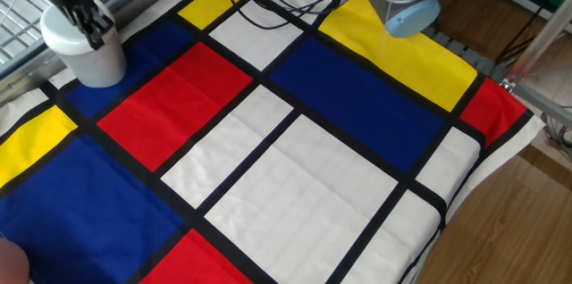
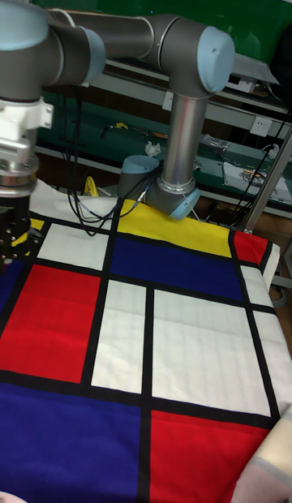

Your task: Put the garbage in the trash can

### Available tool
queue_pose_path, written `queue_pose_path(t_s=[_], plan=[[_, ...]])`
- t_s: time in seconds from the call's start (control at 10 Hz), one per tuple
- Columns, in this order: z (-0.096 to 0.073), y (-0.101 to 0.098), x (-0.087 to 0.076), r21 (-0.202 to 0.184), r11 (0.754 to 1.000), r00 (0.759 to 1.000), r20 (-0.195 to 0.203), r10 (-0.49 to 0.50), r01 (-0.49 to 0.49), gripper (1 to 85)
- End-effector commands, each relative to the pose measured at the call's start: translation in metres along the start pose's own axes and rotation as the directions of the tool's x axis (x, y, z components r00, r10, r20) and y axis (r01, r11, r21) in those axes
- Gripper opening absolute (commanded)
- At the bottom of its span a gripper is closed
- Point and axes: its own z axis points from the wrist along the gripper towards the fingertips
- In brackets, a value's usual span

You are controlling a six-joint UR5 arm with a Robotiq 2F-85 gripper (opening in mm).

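The pincer (image 1: 92, 27) hangs right over the plain white cylindrical plastic trash can (image 1: 89, 52) at the far left corner of the surface (image 1: 295, 159), its dark fingers (image 1: 96, 25) overlapping the cup's rim from the fixed view. The fingers look close together, but whether they are pressed together or pinching anything I cannot tell; their tips blur against the white rim. The crumpled white tissue garbage is visible in the tall fixed view, on the shelf behind the arm's base.

The trash can stands upright on a dark blue panel of the checked cloth (image 1: 357, 96), just beside a red panel (image 1: 174, 96). The cloth covers the surface in blue, red, yellow and white blocks split by black bands.

From the tall fixed view, the grey arm (image 2: 174, 113) rises from its base at the back of the surface, bends over at a light blue joint cap (image 2: 215, 61) and stretches across to the left edge, where the pincer (image 2: 11, 237) points down, cut by the frame. Black cables (image 1: 268, 3) trail across the yellow and white panels near the arm's base.
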Motion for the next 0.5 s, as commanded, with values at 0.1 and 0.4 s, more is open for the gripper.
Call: queue_pose_path(t_s=[0.1, 0.4], plan=[[-0.0032, -0.0076, 0.0021, -0.014, 0.998, 0.998, 0.002, -0.062, 0.062, 1.0], [-0.0033, -0.0048, 0.0014, -0.025, 0.998, 0.998, 0.005, -0.056, 0.056, 1.3]])
